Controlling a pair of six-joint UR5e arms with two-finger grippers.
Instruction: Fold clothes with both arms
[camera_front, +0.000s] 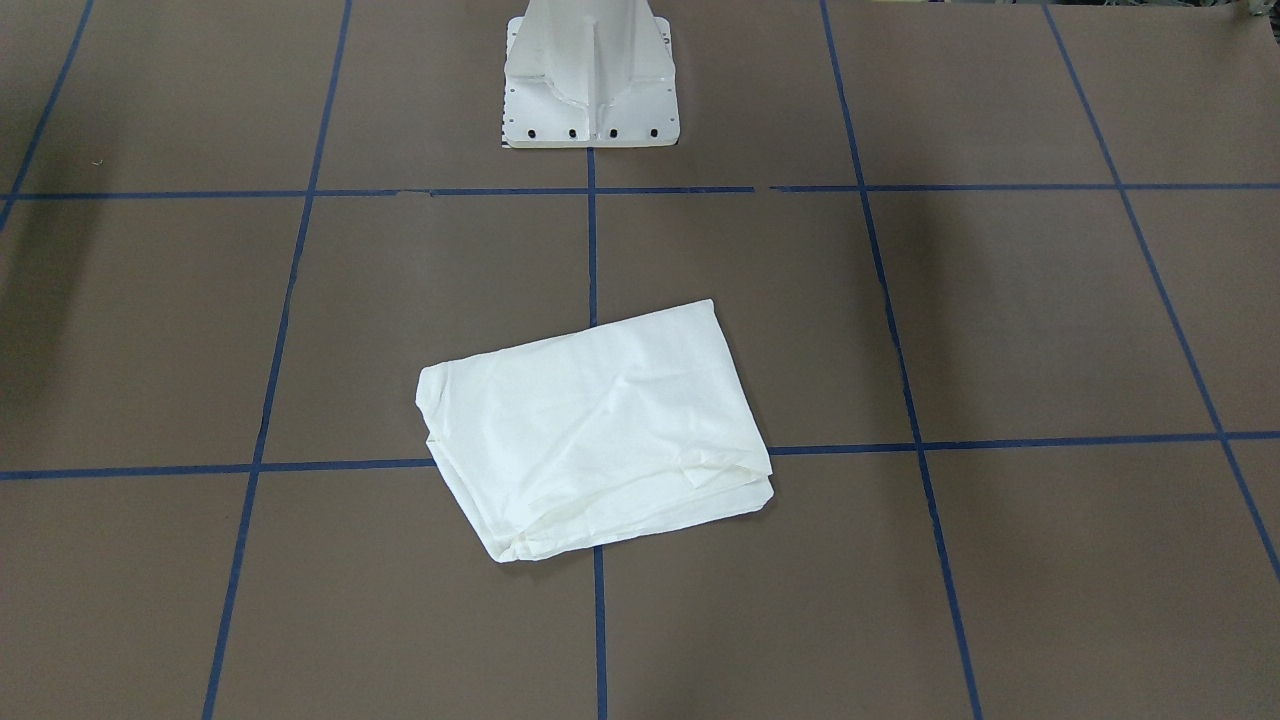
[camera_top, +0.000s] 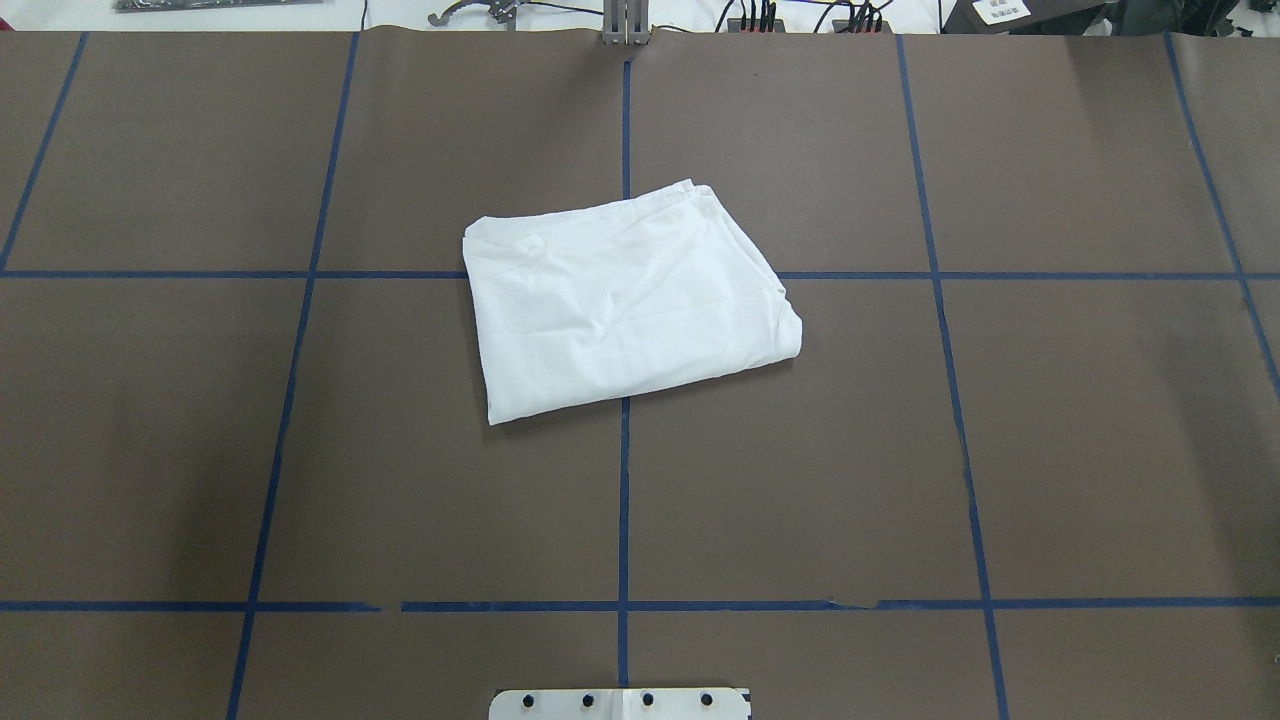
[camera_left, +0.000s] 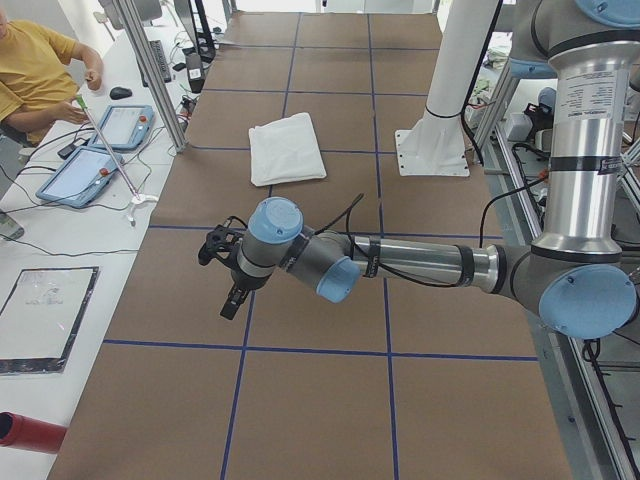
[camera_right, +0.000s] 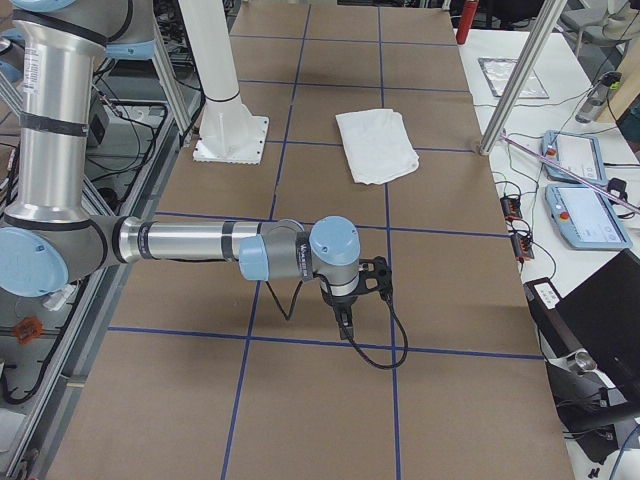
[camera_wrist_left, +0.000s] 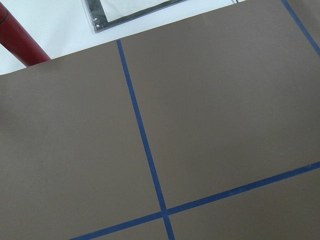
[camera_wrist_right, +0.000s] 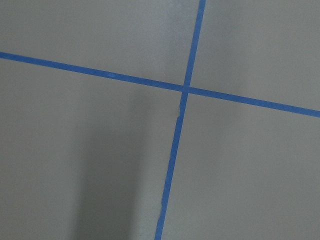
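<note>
The table (camera_top: 1100, 450) has a matt brown cover, divided into rectangles by blue tape lines (camera_top: 623, 500). A white bench (camera_left: 100, 235) runs along the side opposite the robot. Two pendants (camera_left: 122, 127), cables and a red cylinder (camera_left: 30, 432) lie on it. An aluminium post (camera_left: 150, 70) stands at the bench edge. A laptop (camera_right: 605, 310) sits at the other end of the bench. Lighting is even, with soft shadows.

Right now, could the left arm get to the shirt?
Probably yes. The shirt lies folded in the open with nothing on it. Only bare table separates it from the left arm, which hangs off to one side.
</note>
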